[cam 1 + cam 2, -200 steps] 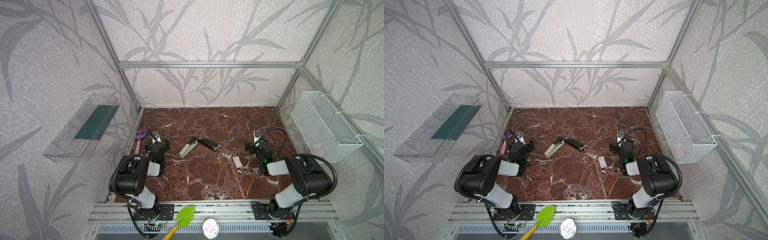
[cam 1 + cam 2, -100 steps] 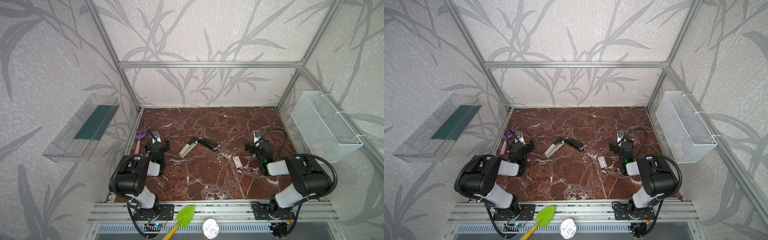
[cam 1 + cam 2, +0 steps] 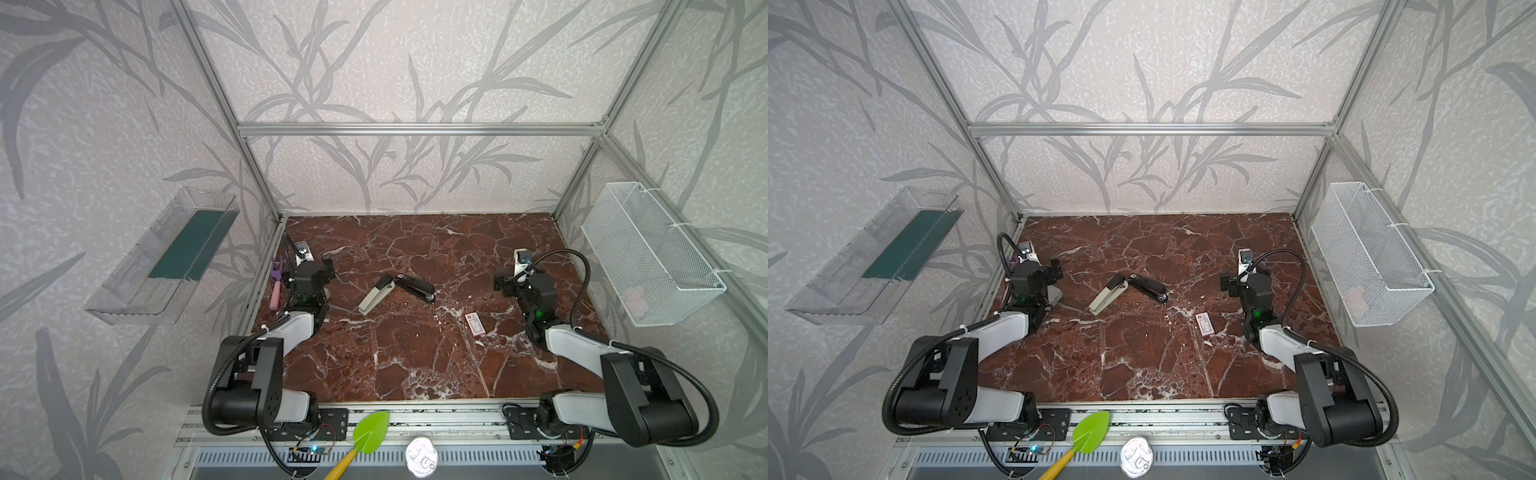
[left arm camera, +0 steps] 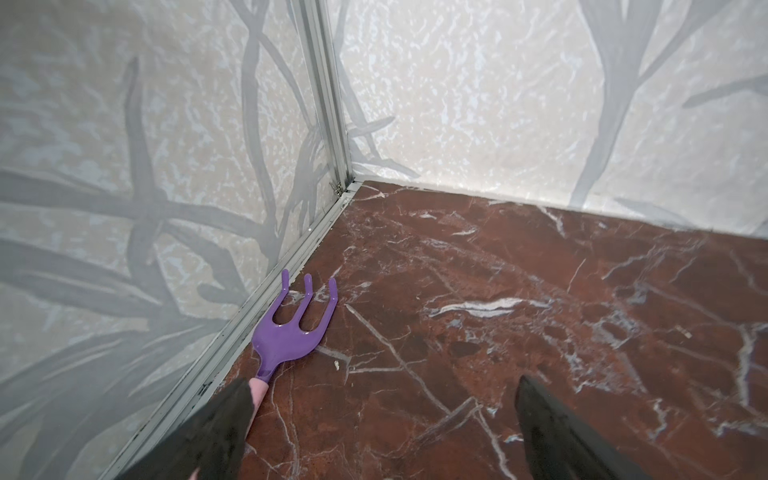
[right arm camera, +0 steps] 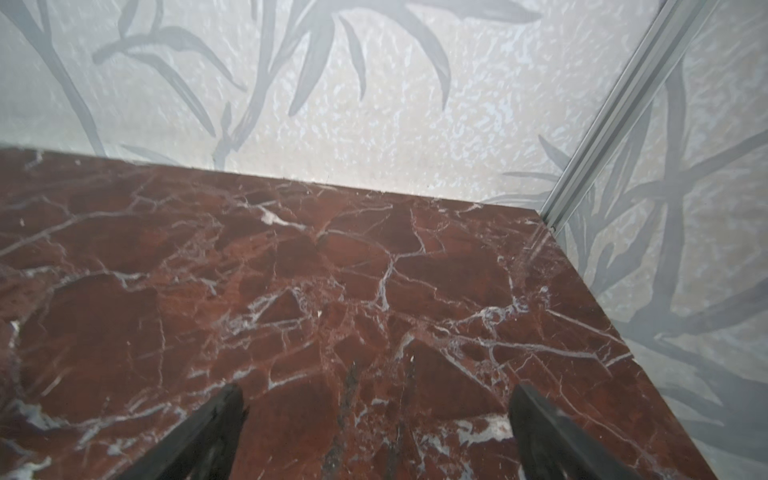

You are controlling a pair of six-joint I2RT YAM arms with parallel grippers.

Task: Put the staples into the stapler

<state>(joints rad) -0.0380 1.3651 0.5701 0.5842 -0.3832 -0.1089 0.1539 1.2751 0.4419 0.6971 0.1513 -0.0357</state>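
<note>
The all-black stapler (image 3: pixel 417 286) (image 3: pixel 1149 286) lies mid-floor on the red marble in both top views, touching one end of a beige-and-black stapler (image 3: pixel 375 296) (image 3: pixel 1107 297). The staples, in a small white box with a red mark (image 3: pixel 475 324) (image 3: pixel 1204 323), lie to the right and nearer the front. My left gripper (image 3: pixel 307 268) (image 4: pixel 384 382) is rising at the left wall, open and empty, well left of both staplers. My right gripper (image 3: pixel 521 279) (image 5: pixel 376 388) is rising, open and empty, on the right, behind and to the right of the box. Neither wrist view shows the stapler or the staples.
A purple fork-shaped toy rake (image 4: pixel 291 332) (image 3: pixel 274 282) lies along the left wall beside my left gripper. A white wire basket (image 3: pixel 648 257) hangs on the right wall and a clear shelf (image 3: pixel 166 257) on the left. A green shovel (image 3: pixel 368 432) and a silver lid (image 3: pixel 422 457) lie on the front rail.
</note>
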